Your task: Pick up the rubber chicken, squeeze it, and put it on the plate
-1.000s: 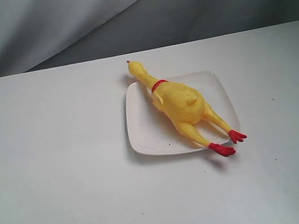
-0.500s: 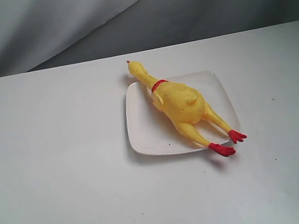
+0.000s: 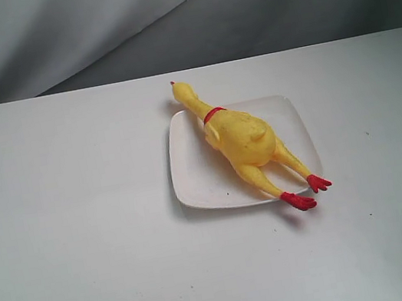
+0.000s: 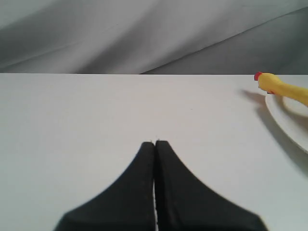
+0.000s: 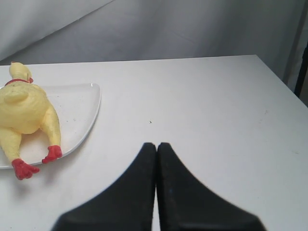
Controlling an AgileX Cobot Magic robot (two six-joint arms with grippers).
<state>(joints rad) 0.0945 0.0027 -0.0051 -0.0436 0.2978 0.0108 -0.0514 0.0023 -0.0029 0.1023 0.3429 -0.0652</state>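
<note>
Your rubber chicken (image 3: 242, 143) lies diagonally across the white square plate (image 3: 194, 175), just right of centre in the exterior frame. Its head pokes past the upper-left rim and its red feet hang over the lower-right edge onto the table (image 3: 65, 221). The left gripper (image 4: 154, 143) and right gripper (image 5: 156, 144) are both clenched on nothing, well apart from the toy. Since the chicken overhangs at both ends, an arm brushing head or feet could lever it off the plate.

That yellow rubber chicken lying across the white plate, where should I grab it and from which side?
Probably the plump mid-body of the long yellow rubber chicken, coming down from above and closing across its width. It lies flat on the white square plate, flanks exposed; the neck is thin.
</note>
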